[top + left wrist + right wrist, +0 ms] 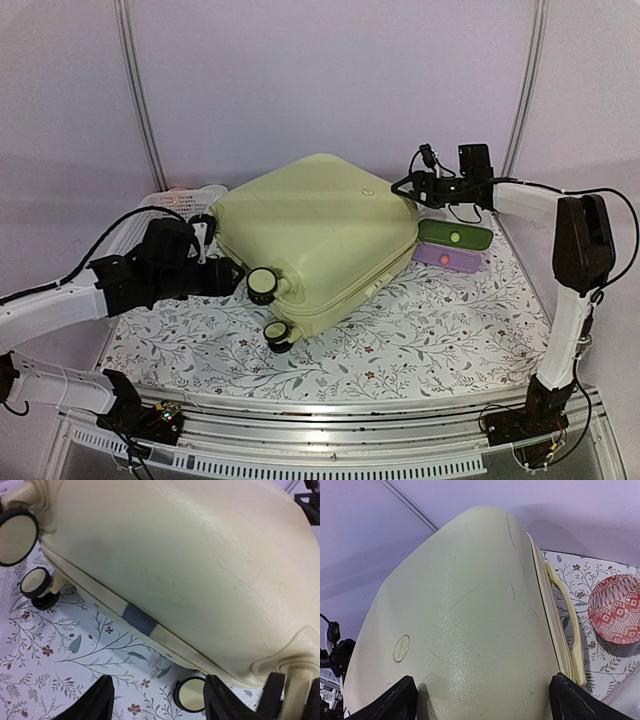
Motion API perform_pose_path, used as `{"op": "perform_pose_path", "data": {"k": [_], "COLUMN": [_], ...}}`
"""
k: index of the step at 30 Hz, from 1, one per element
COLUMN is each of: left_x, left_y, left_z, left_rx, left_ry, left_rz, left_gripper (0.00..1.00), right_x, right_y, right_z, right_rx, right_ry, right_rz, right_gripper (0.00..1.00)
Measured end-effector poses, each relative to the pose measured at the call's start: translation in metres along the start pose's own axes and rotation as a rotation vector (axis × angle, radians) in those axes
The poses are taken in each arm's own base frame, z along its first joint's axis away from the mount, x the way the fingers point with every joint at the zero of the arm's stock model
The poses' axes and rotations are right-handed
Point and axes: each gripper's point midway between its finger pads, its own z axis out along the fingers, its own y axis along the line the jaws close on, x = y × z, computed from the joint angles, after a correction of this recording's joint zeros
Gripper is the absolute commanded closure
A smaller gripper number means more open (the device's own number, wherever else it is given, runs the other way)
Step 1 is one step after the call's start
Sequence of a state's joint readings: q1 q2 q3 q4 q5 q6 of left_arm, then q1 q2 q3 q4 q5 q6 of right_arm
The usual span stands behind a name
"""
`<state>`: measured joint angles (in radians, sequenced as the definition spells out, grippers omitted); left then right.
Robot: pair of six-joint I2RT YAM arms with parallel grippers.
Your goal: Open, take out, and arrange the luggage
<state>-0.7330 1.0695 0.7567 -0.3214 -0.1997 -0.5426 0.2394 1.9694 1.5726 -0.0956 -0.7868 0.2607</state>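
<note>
Left gripper (160,682), jaws spread, crouches by the luggage (320,235) at 9 o'clock, its arm masking a possibly slatted basket (190,197); right gripper (481,677), likewise spread, hovers at 2 o'clock.

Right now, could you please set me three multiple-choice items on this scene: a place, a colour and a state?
1. Relative to the luggage, the green case and purple case lie: A on top; B to its right; C by its wheels.
2. The bowl is: A red and white; B blue; C black.
3. The luggage is: A wide open; B standing upright; C closed, lying flat.
Answers: B, they sit beside its right edge; A, red pattern on white; C, its shells meet along the zip.
</note>
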Motion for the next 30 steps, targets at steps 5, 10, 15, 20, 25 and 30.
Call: {"op": "perform_pose_path", "data": {"k": [5,10,15,20,25,30], "left_x": [-0.024,-0.066,-0.071,-0.063,-0.065,-0.074], "left_y": [0.029,0.058,0.064,0.065,0.062,0.062], "left_z": [-0.011,-0.043,-0.037,-0.014,0.001,0.022], "left_rx": [-0.014,0.025,0.078,0.132,0.171,0.198], "left_ry": [-0.062,-0.209,-0.195,-0.129,-0.117,-0.092], "left_rz": [-0.096,-0.196,-0.227,-0.269,-0.288,-0.293], "left_gripper": [0.22,0.19,0.17,0.06,0.03,0.04], "right_x": [0.021,0.058,0.079,0.067,0.059,0.063], "right_y": [0.021,0.060,0.093,0.098,0.076,0.066], "right_z": [-0.015,-0.035,-0.047,-0.049,-0.043,-0.028], "right_rx": [-0.002,-0.032,-0.047,0.029,0.119,0.114], "right_ry": [0.014,0.050,0.085,0.041,0.008,0.021], "right_rz": [-0.018,-0.018,-0.023,-0.046,0.017,0.086], "right_gripper": [0.08,0.07,0.04,0.02,0.01,0.02]}}
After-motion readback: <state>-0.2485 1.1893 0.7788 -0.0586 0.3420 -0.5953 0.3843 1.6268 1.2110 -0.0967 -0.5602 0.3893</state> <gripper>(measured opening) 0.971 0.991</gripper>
